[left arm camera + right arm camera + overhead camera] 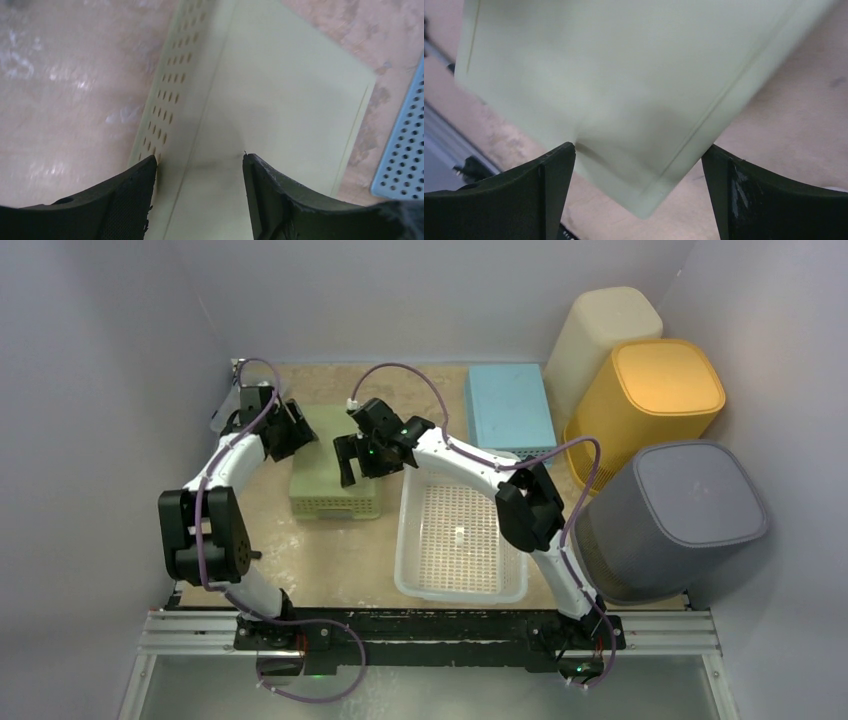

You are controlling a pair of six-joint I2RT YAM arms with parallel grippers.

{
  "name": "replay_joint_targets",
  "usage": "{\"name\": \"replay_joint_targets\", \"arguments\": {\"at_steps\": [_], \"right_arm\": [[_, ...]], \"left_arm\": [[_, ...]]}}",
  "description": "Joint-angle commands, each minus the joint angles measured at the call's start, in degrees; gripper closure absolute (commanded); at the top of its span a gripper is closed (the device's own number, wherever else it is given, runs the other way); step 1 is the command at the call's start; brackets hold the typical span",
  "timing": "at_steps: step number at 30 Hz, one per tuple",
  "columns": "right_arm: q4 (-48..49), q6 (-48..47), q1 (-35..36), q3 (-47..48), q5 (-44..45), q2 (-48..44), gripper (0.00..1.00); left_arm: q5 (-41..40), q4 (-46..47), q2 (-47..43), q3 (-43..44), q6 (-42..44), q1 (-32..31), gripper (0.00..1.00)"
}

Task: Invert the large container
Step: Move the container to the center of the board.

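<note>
At 6 o'clock on the table [320,560] stands an upright white basket [404,550]. Beyond, at 10 o'clock, the green container [335,480] lies base-up, apparently flipped. Left fingers [125,200], half-parted, straddle its perforated edge, and right fingers [544,200] spread wide above a corner, so neither clamps it.

robot arms: two, the left arm [225,465] and the right arm [470,465], bolted side by side. grippers: two, one per arm, the left gripper [295,433] and the right gripper [352,468]; fingers: two on each, four in all. shallow perforated baskets: three, namely one green basket [335,480], one white basket [410,540] and one blue basket [508,405]. tall bins: three, namely one cream bin [610,325], one yellow bin [660,380] and one grey bin [690,500]. containers of both kinds together: six. purple cables [420,375]: two, one looping along each arm. table [300,570]: one.
</note>
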Motion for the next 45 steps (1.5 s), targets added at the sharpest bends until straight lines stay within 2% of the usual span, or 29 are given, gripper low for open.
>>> {"name": "replay_joint_targets", "arguments": {"at_steps": [1, 7, 12, 16, 19, 24, 26, 29, 32, 37, 41, 45], "right_arm": [[6.3, -2.5, 2.0, 3.8, -12.5, -3.4, 0.03], [-2.4, -4.2, 0.9, 8.5, 0.2, -4.2, 0.01], [-0.2, -3.6, 0.9, 4.4, 2.5, -8.1, 0.01], [2.4, 3.4, 1.0, -2.6, 4.9, -10.1, 0.02], [-0.5, 6.8, 0.7, -1.4, 8.3, -8.1, 0.03], [-3.8, 10.4, -0.7, 5.8, 10.2, -1.1, 0.02], [-3.4, 12.1, -1.7, 5.9, 10.6, 0.6, 0.01], [2.2, 11.9, -3.9, 3.0, 6.4, 0.5, 0.01], [8.8, 7.6, -4.5, 2.9, 0.3, 0.8, 0.01], [8.1, -0.1, -4.6, 15.9, -12.2, 9.9, 0.01], [6.1, -2.7, -5.3, 27.3, -16.8, 18.0, 0.01], [9.3, -1.4, -7.4, 25.4, -16.1, 16.6, 0.01]], "left_arm": [[12.1, 3.3, 4.4, 7.0, -0.1, 1.2, 0.38], [7.8, -0.3, 3.7, 9.7, 1.5, 2.6, 0.36], [2.6, -2.9, -3.5, 6.0, 3.8, 3.1, 0.35], [-0.4, -3.3, -9.1, 1.6, 5.2, 3.1, 0.34], [-1.9, -6.2, -11.5, 0.0, 4.5, 3.1, 0.34], [4.6, -4.3, -20.8, -8.7, 1.4, 3.1, 0.35], [5.9, -5.4, -23.9, -11.4, -0.1, 3.1, 0.35], [8.1, -4.7, -27.8, -16.0, -3.3, 3.1, 0.35], [10.8, -0.6, -30.9, -21.3, -7.0, 3.1, 0.35], [13.7, 5.0, -30.1, -26.3, -10.8, 3.0, 0.35], [14.4, 9.5, -28.9, -29.0, -12.9, 3.1, 0.36], [14.8, 13.0, -28.2, -31.1, -14.3, 3.0, 0.36]]}}
